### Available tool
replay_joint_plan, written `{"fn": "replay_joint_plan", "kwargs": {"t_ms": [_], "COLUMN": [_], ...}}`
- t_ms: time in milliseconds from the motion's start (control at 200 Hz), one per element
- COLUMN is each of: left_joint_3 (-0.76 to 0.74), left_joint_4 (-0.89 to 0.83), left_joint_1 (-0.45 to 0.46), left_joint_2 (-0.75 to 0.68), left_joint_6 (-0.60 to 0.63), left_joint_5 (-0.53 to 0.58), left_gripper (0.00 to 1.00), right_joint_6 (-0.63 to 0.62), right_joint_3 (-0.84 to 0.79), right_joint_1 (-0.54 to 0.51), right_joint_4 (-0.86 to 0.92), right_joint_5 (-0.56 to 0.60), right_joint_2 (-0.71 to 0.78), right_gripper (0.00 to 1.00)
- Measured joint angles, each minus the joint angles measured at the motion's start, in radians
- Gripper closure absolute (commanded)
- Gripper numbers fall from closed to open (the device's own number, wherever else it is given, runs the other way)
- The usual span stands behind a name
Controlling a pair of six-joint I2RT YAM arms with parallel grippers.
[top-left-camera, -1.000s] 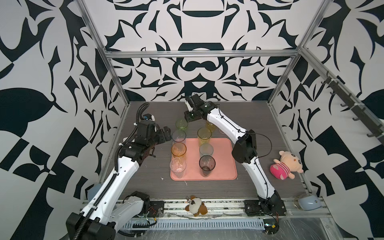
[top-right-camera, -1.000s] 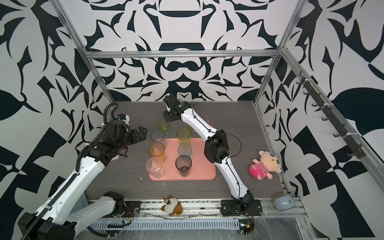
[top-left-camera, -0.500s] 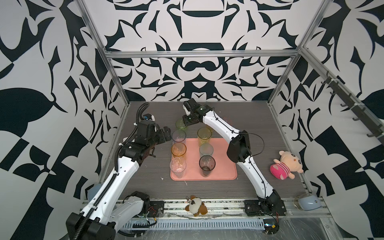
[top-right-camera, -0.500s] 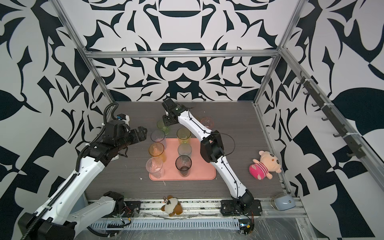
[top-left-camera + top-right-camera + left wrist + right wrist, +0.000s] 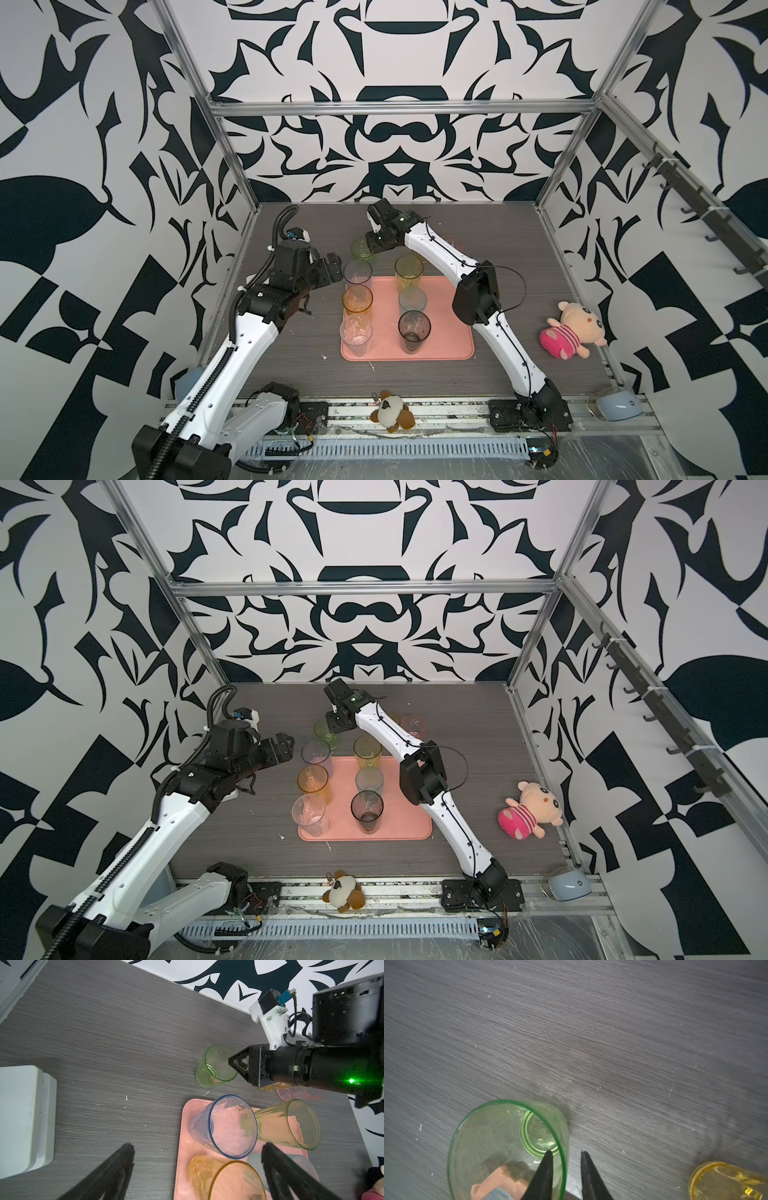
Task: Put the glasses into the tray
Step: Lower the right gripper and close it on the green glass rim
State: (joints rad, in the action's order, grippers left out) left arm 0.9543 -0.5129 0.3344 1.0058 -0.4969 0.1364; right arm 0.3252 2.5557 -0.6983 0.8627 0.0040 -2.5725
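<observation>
While my right claw straddles the wall of the green glass, one finger inside and one outside, it is not yet clamped: worktop shows between the outer finger and the rim. That glass stands upright off the tray, just beyond its far corner. I judge it best to close gently until the wall is pinched, lift straight up, then carry it to the tray's bare strip. My left claw hangs wide open, empty.

No readable text, no labels, no brand marks, no numbers, no signs.
</observation>
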Motion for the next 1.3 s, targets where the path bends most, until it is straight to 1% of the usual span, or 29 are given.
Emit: {"fn": "replay_joint_plan", "kwargs": {"t_ms": [290, 440, 650, 780, 865, 1300], "left_joint_3": [0.0, -0.003, -0.012, -0.012, -0.012, -0.012], "left_joint_4": [0.0, 0.0, 0.0, 0.0, 0.0, 0.0], "left_joint_1": [0.0, 0.0, 0.0, 0.0, 0.0, 0.0], "left_joint_2": [0.0, -0.002, -0.002, -0.003, -0.006, -0.021], "left_joint_6": [0.0, 0.0, 0.0, 0.0, 0.0, -0.002], "left_joint_5": [0.0, 0.0, 0.0, 0.0, 0.0, 0.0], "left_gripper": [0.01, 0.01, 0.01, 0.0, 0.0, 0.0], "right_joint_6": [0.008, 0.008, 0.005, 0.008, 0.008, 0.005], "right_joint_3": [0.0, 0.001, 0.002, 0.002, 0.002, 0.002], "right_joint_1": [0.0, 0.0, 0.0, 0.0, 0.0, 0.002], "right_joint_4": [0.0, -0.001, 0.0, 0.001, 0.001, 0.01], "right_joint_5": [-0.002, -0.011, -0.01, -0.009, -0.011, 0.002], "right_joint_2": [0.0, 0.0, 0.0, 0.0, 0.0, 0.002], "right_gripper": [0.81, 0.85, 0.95, 0.99, 1.0, 1.0]}}
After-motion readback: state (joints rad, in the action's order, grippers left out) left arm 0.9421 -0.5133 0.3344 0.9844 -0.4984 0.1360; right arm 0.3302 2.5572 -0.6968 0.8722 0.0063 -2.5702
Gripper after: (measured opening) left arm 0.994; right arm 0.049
